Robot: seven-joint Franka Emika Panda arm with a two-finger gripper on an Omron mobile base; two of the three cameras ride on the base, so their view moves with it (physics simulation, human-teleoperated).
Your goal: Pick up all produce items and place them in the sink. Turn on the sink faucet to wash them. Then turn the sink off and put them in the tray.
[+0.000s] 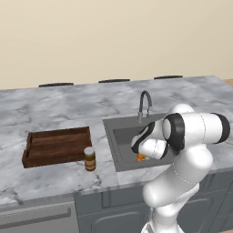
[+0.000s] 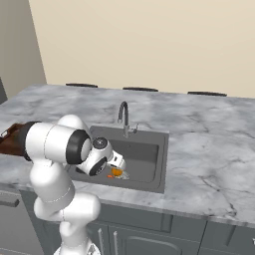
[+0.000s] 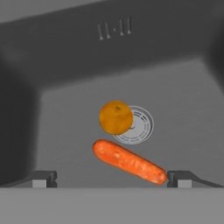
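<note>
Both produce items lie on the floor of the dark grey sink (image 3: pixel 65 113). The round orange fruit (image 3: pixel 115 117) rests partly over the silver drain (image 3: pixel 139 127), and the long orange-red carrot piece (image 3: pixel 129 161) lies just in front of it. My gripper (image 3: pixel 112 178) hangs open above them, its fingertips (image 3: pixel 43 178) far apart with nothing between them. From the base views the hand reaches down into the sink (image 1: pixel 119 141), where a bit of orange produce (image 1: pixel 140 157) (image 2: pixel 116 172) shows under it. The faucet (image 1: pixel 144 105) (image 2: pixel 123 117) stands behind the basin, with no water visible. The wooden tray (image 1: pixel 57 145) sits left of the sink.
A brown jar with a pale lid (image 1: pixel 89 158) stands between the tray and the sink. The marble counter (image 2: pixel 209 149) stretches wide to the right. Cabinet fronts run below the counter's front edge.
</note>
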